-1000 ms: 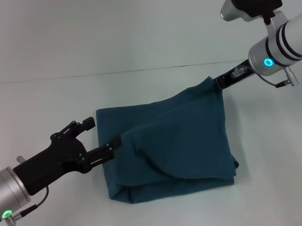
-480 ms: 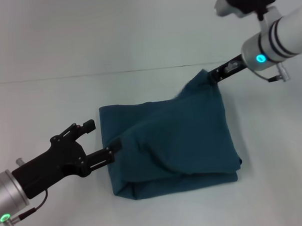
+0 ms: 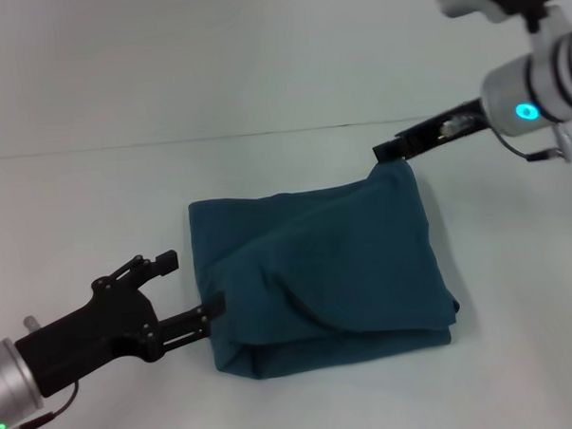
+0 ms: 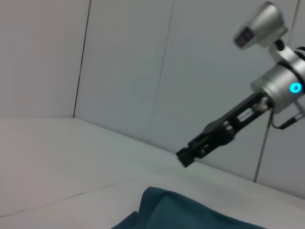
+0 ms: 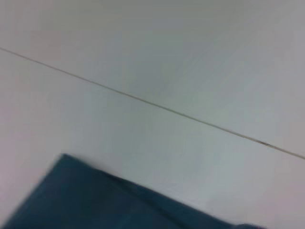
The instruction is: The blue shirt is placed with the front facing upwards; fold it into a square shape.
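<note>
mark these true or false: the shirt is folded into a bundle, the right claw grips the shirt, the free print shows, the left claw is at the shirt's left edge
1. The shirt is folded into a bundle. True.
2. The right claw grips the shirt. False: it hangs just above the far corner, clear of the cloth.
3. The print shows. False: only plain blue cloth is visible.
4. The left claw is at the shirt's left edge. True, hovering open above it.

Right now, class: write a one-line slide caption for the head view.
Folded blue shirt lies on the white table; left tool hovers above its left edge, right tool hovers above the far corner.
</note>
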Controlling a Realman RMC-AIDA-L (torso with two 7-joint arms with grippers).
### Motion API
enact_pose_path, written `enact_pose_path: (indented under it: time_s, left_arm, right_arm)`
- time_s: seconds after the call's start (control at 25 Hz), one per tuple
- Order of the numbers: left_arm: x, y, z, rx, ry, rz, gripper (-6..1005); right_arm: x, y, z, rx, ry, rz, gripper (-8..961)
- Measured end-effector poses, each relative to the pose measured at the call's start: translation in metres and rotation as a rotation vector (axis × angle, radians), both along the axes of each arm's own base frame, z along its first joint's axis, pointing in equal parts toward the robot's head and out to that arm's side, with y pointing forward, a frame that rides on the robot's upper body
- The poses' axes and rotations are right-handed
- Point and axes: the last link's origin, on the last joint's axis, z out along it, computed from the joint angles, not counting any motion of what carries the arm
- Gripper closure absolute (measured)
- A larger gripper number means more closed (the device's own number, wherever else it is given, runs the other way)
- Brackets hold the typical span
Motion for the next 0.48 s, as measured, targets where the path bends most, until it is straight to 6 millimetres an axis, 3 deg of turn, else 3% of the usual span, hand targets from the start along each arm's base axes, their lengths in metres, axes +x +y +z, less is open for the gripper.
enact_pose_path:
  time_s: [0.16,0.48]
  left_arm:
    - [-0.004,-0.005,0.011,0.008,-0.011,-0.011,68]
    - [-0.016,-0.012,0.015,-0.067,0.064,0.017,68]
  right_arm:
    - [0.024,-0.036,0.016,-0.020,0.131,0.088,469]
    - [0.116,-0.114,0.024,-0.027,0.251,0.233,291]
